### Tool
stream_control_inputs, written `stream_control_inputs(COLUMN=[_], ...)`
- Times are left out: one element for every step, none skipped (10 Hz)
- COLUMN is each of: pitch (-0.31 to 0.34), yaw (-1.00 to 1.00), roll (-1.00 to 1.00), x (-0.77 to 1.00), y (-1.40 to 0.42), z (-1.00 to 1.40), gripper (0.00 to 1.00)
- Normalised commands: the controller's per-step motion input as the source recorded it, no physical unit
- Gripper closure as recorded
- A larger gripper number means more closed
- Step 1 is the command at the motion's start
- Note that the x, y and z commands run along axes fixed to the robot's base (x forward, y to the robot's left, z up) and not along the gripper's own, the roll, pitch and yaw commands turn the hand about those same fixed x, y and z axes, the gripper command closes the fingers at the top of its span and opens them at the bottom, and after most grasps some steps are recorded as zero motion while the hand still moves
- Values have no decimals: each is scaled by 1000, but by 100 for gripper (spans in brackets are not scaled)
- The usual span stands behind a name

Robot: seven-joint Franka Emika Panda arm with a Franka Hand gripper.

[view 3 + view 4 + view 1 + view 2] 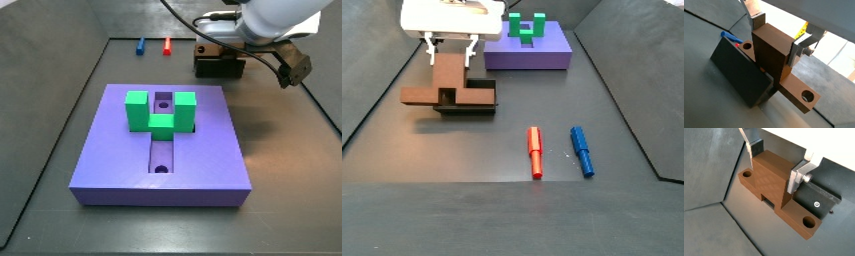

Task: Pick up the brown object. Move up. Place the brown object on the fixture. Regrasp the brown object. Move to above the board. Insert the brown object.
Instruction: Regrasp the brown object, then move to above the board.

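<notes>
brown piece on the fixture, gripper closed around its upright bar

in both wrist views the gripper (774,165) has its silver fingers (799,175) pressed on either side of the brown piece (774,183), whose crosspiece end with its holes lies across the dark fixture (741,75). in a side view the piece (446,80) rests on the fixture (476,100) at about 10 o'clock from the red pen (535,150) and blue pen (583,150), with the purple board (529,50) well apart toward 12 o'clock. this reads as the placing or regrasp step; which of the two i cannot tell. the next move likely calls for a straight lift clear of the fixture walls, then travel to above the board's groove (162,150) beside the green block (160,110).
</notes>
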Motion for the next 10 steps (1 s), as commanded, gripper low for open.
stream_control_inputs(pitch=[0,0,-8,-31,-63,-33,-27,-14,7,30], yaw=[0,0,83,74,56,18,1,-19,-19,-18], roll=[0,0,28,-24,3,10,10,-16,-1,8], x=[0,0,14,-24,-16,1,3,7,13,22], y=[0,0,21,15,36,13,12,18,8,-18], z=[0,1400,1400,1400,1400,1400,1400,975,599,296], gripper=[100,100,100,100,100,100,100,100,100,100])
